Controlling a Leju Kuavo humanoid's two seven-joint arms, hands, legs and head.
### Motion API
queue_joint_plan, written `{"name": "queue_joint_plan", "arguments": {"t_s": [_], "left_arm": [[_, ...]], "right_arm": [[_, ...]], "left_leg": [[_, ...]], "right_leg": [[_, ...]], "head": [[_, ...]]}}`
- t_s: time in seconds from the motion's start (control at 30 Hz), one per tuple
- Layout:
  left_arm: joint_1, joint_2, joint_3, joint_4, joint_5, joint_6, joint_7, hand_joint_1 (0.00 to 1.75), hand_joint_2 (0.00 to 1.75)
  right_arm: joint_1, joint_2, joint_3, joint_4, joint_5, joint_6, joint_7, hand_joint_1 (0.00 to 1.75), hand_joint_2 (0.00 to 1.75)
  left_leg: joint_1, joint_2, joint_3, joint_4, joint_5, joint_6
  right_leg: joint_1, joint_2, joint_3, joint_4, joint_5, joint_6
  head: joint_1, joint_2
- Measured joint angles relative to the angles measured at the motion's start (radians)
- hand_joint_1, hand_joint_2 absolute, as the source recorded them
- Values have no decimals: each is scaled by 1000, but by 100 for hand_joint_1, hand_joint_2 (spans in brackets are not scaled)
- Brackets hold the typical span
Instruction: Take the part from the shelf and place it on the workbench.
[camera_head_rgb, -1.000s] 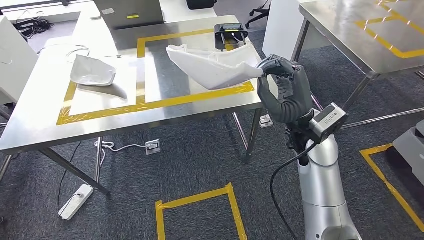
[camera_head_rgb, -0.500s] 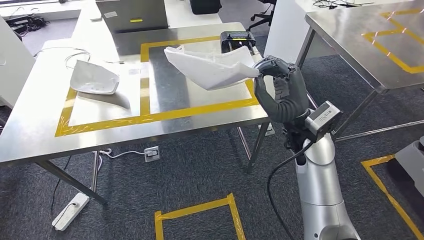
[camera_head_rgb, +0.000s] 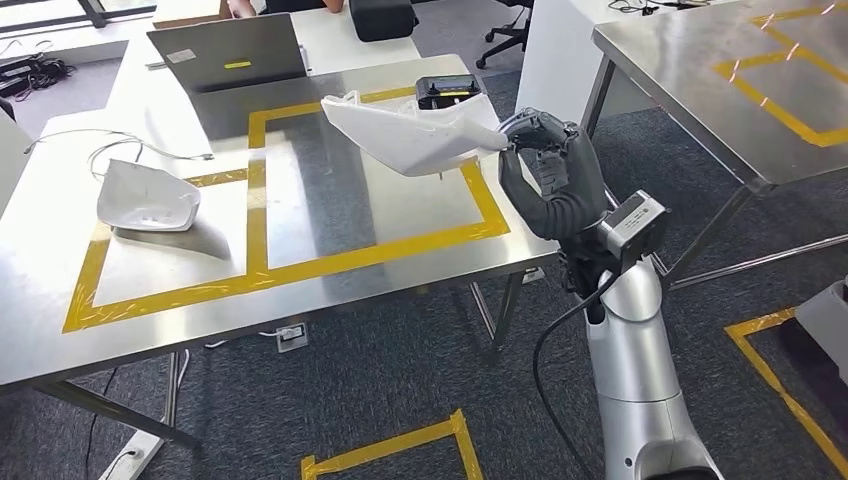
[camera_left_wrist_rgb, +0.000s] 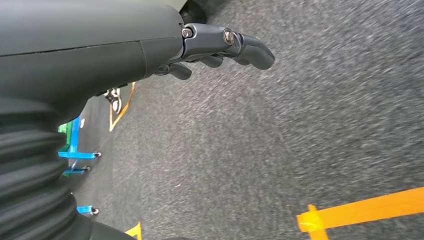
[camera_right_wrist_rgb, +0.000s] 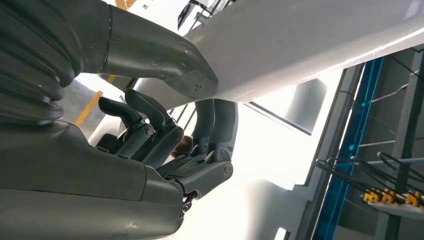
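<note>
My right hand (camera_head_rgb: 548, 170) holds a long white molded part (camera_head_rgb: 405, 133) by its near end, pinched between thumb and fingers. The part hangs in the air over the right yellow-taped square of the steel workbench (camera_head_rgb: 330, 290). In the right wrist view the white part (camera_right_wrist_rgb: 310, 45) runs across above my fingers (camera_right_wrist_rgb: 215, 130). A second white part (camera_head_rgb: 147, 196) lies on the workbench inside the left taped square. My left hand (camera_left_wrist_rgb: 220, 45) hangs over grey carpet with its fingers loosely curled and nothing in it.
A black device (camera_head_rgb: 447, 92) sits at the workbench's far right edge, just behind the held part. A grey laptop (camera_head_rgb: 228, 52) stands at the back. Another steel table (camera_head_rgb: 720, 90) is to the right. Yellow tape marks (camera_head_rgb: 390, 450) lie on the carpet.
The whole view has shifted as the camera moved closer to the workbench. My right hand still holds the white part, which now reaches a little further over the right taped square.
</note>
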Motion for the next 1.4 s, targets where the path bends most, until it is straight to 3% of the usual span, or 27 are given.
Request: {"name": "queue_joint_plan", "arguments": {"t_s": [0.07,0.1,0.13,0.23,0.3,0.37,0.4,0.43,0.47,0.57,0.6,0.63,0.77,0.83,0.93,1.17,1.4], "left_arm": [[1,1,0,0,-4,-1,0,0,175],[0,1,0,0,-7,-2,-1,0,175],[0,1,0,1,-10,-2,-1,0,175],[-4,0,-1,1,-16,-3,-3,0,175],[-8,0,-3,1,-19,-4,-4,0,175],[-11,0,-8,1,-28,-7,-5,0,175],[-12,0,-12,1,-33,-10,-5,0,175],[-14,-1,-15,1,-37,-13,-4,0,175],[-16,-2,-18,1,-39,-18,-3,0,175],[-28,-11,-25,3,-44,-36,0,0,175],[-32,-13,-27,3,-47,-41,1,0,175],[-36,-15,-29,4,-50,-44,3,0,175],[-50,-17,-33,4,-41,-52,4,0,175],[-56,-19,-33,4,-36,-58,-1,0,175],[-59,-19,-33,4,-36,-64,-7,0,175],[-60,-19,-33,4,-34,-64,-20,0,175],[-60,-18,-33,4,-34,-64,-27,0,175]], "right_arm": [[-9,0,4,11,1,-2,1,175,175],[-13,0,6,17,3,-3,3,175,175],[-17,0,7,23,5,-5,5,175,175],[-33,0,10,41,16,-16,13,175,175],[-52,-1,13,64,30,-30,21,175,175],[-76,-1,19,104,55,-53,36,175,175],[-91,-2,22,132,70,-65,46,175,175],[-111,-2,24,165,85,-75,55,175,175],[-135,-2,27,202,102,-86,63,175,175],[-237,-2,43,347,180,-134,99,175,175],[-276,-2,53,404,216,-157,120,175,175],[-315,-2,65,464,252,-176,146,175,175],[-462,2,128,702,384,-208,303,175,175],[-516,4,171,801,436,-212,389,175,175],[-558,6,216,897,461,-216,454,175,175],[-578,13,254,989,482,-199,467,175,175],[-582,50,279,1019,502,-142,404,175,175]], "left_leg": [[-3,1,18,-118,115,8],[-5,0,24,-148,149,13],[-6,1,28,-159,160,19],[-4,-2,48,-160,149,39],[-2,-3,63,-162,137,50],[-3,-4,77,-162,122,56],[-4,-4,86,-162,114,56],[-5,-5,96,-161,105,56],[-6,-6,108,-161,97,56],[-10,-8,134,-160,72,49],[-11,-8,136,-161,67,44],[-12,-8,135,-159,65,38],[-13,-7,143,-166,70,33],[-13,-7,150,-178,63,31],[-13,-7,156,-187,60,30],[-12,-5,157,-190,61,26],[-12,-5,160,-189,61,25]], "right_leg": [[3,2,23,3,-25,8],[4,3,29,2,-35,14],[6,4,34,5,-41,21],[6,3,23,47,-37,38],[4,-2,-45,154,-50,47],[4,-3,-134,269,-100,54],[4,-3,-166,296,-121,54],[5,-3,-183,293,-125,51],[6,-4,-185,258,-103,47],[17,-4,-147,62,53,23],[21,-4,-139,22,89,17],[23,-5,-136,3,106,13],[22,-2,-126,-7,115,19],[23,-2,-126,-6,109,12],[25,-3,-125,-6,105,6],[25,-3,-124,-6,105,5],[22,-3,-121,-6,105,5]], "head": [[-4,0],[-5,0],[-6,0],[-5,0],[-4,0],[-4,0],[-4,0],[-4,0],[-4,0],[-5,0],[-5,0],[-5,0],[-4,0],[-5,0],[-5,0],[-5,0],[-4,0]]}}
